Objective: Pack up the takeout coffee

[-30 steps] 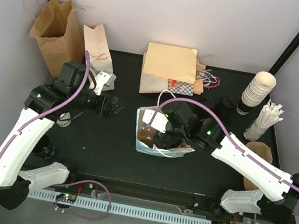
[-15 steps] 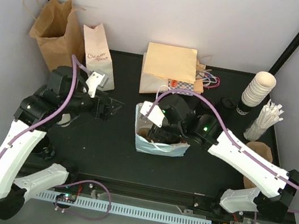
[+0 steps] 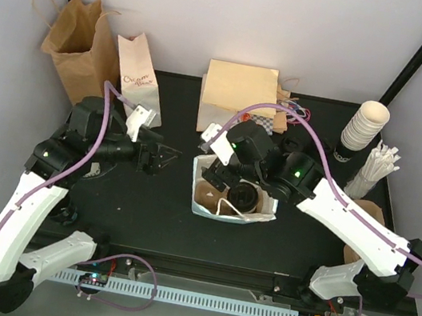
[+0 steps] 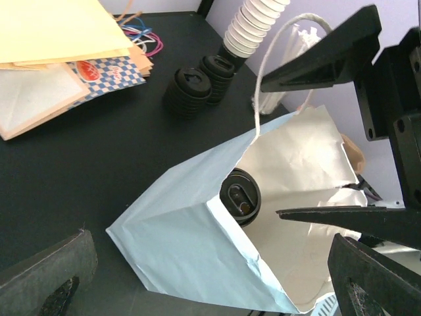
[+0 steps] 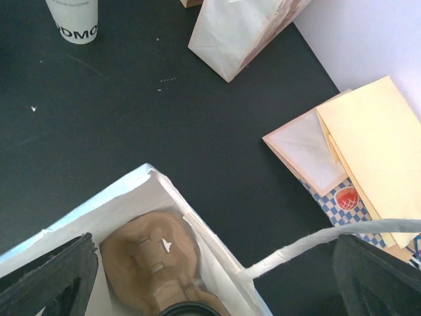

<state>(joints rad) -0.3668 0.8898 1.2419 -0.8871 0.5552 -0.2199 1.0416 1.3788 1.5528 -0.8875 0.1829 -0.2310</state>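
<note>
The coffee (image 3: 242,197) is standing upright inside the white bag (image 3: 210,209) mid-counter (image 3: 145,212), with its black lid (image 4: 240,196) facing up and its long axis vertical. The right end effector (image 3: 228,179) is the nearer one, hovering just above the bag's mouth, fingers spread wide and gripping nothing. The left end effector (image 3: 164,154) is waiting left of the bag, equally wide and empty.

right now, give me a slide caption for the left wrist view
Takeout coffee, black lid up, inside the open pale blue paper bag.
</note>
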